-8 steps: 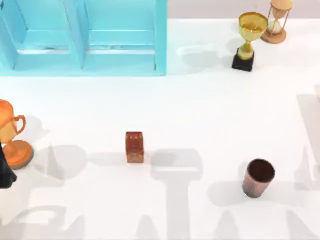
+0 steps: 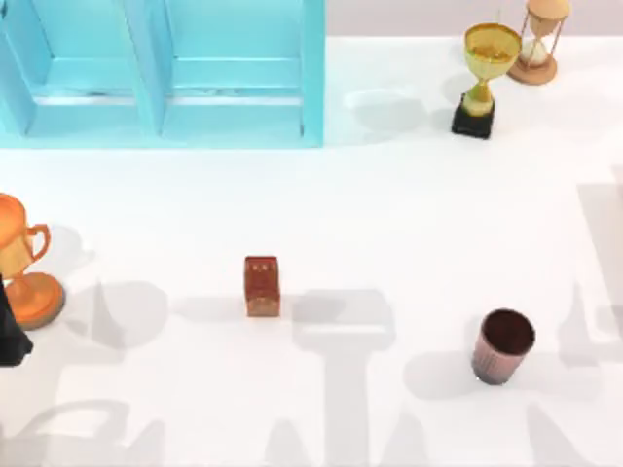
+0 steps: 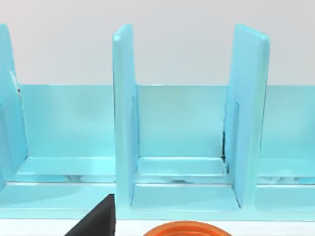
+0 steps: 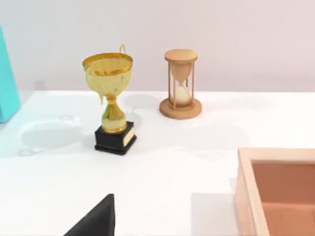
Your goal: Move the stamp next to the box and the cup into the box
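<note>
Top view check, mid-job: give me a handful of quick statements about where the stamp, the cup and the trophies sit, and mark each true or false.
1. The stamp stands upright near the table's middle. True.
2. The cup lies tipped on its side against the stamp. False: it stands upright, well apart from the stamp, toward the right.
3. The gold trophy is at the far right, beside the hourglass. True.
4. The orange trophy stands inside the blue shelf. False: it is on the table at the left edge, in front of the shelf.
5. The cup is in the wooden box. False: it stands on the white table.
</note>
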`<state>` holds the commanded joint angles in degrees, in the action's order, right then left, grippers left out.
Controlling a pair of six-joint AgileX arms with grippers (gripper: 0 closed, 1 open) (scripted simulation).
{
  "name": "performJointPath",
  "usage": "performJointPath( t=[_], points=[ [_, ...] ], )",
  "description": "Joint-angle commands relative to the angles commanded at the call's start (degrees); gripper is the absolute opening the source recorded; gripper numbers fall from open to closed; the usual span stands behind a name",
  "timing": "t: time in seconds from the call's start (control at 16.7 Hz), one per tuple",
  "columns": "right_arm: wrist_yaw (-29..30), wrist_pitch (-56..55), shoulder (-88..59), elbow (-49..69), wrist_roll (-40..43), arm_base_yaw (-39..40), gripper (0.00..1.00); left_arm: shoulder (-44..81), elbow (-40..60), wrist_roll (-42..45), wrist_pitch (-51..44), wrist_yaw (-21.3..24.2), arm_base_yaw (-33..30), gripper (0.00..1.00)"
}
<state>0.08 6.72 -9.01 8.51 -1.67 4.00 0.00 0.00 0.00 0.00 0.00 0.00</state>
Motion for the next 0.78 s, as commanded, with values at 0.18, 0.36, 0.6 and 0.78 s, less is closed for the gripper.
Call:
performJointPath(
  t=[0.18, 0.36, 0.6, 0.78],
  points=[
    [0.0, 6.6, -9.9, 10.4, -2.6, 4.3, 1.0, 0.0, 0.0, 0.0, 0.0, 0.0, 0.0, 1.0],
    [-0.3, 13.9, -22.1, 24.5, -6.6, 9.6, 1.0, 0.0, 0.0, 0.0, 0.0, 0.0, 0.0, 1.0],
    [-0.8, 23.7, -40.4, 47.9, -14.2, 17.6, 1.0, 0.0, 0.0, 0.0, 0.0, 0.0, 0.0, 1.0],
    [-1.0, 31.0, -55.4, 67.0, -20.9, 23.7, 1.0, 0.0, 0.0, 0.0, 0.0, 0.0, 0.0, 1.0]
  ],
)
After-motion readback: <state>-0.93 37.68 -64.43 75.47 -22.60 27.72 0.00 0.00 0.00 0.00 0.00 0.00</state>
